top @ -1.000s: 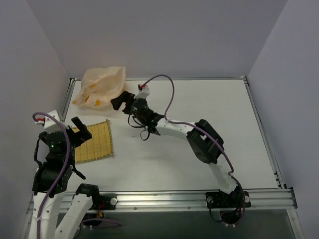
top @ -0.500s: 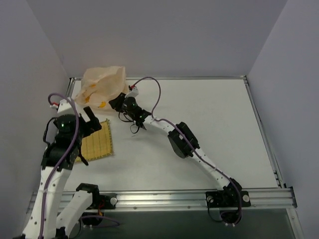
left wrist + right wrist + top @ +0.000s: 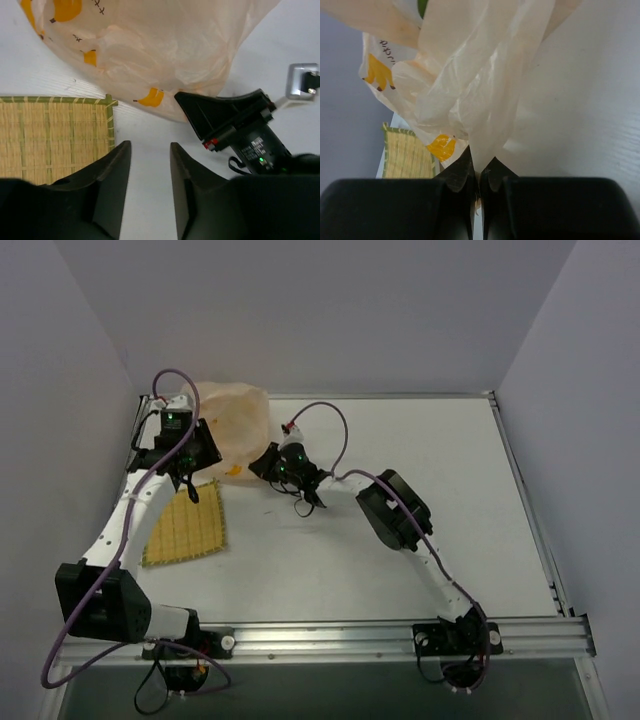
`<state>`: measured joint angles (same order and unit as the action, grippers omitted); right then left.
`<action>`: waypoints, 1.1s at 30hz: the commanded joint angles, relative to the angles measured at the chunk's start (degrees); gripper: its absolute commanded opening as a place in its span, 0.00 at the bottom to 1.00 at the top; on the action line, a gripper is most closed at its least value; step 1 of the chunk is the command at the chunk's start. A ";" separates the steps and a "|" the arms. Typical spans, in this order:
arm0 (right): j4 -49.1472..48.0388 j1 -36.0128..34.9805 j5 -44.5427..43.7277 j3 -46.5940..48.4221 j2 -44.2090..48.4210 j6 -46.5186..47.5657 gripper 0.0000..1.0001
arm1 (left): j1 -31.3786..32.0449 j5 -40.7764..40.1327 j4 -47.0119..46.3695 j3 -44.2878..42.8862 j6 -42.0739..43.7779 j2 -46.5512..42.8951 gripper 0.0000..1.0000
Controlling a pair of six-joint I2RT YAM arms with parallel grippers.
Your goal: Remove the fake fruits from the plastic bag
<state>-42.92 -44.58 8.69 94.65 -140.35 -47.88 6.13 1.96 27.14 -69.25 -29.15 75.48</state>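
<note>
The plastic bag point(image 3: 236, 420) is pale peach with orange-yellow marks and sits at the table's far left. It fills the top of the left wrist view point(image 3: 165, 50). My right gripper point(image 3: 263, 462) is at the bag's right side. In the right wrist view it point(image 3: 480, 167) is shut on a gathered fold of the plastic bag point(image 3: 480, 75). A sliver of green fake fruit point(image 3: 422, 7) shows among the folds; the rest is hidden. My left gripper point(image 3: 197, 472) hovers by the bag's near-left side. Its jaws point(image 3: 149, 145) are open a little over bare table, holding nothing.
A yellow woven mat point(image 3: 185, 525) lies just near of the bag, its corner point(image 3: 111, 102) close to my left fingers. My right gripper's black body point(image 3: 240, 130) is just right of the left one. Grey walls close off the left and the back.
The left arm swung from the near-left corner out to the bag and its jaws narrowed. The right gripper closed on the bag's fold, and the bag now stands taller.
</note>
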 commanded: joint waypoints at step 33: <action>-13.51 -7.19 -3.94 -39.72 30.32 8.59 0.00 | -0.06 -25.86 -4.02 -32.08 13.94 41.15 0.19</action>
<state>-54.65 -51.48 5.76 53.76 -110.69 -40.64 6.76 -20.27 21.32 -99.07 -16.23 118.06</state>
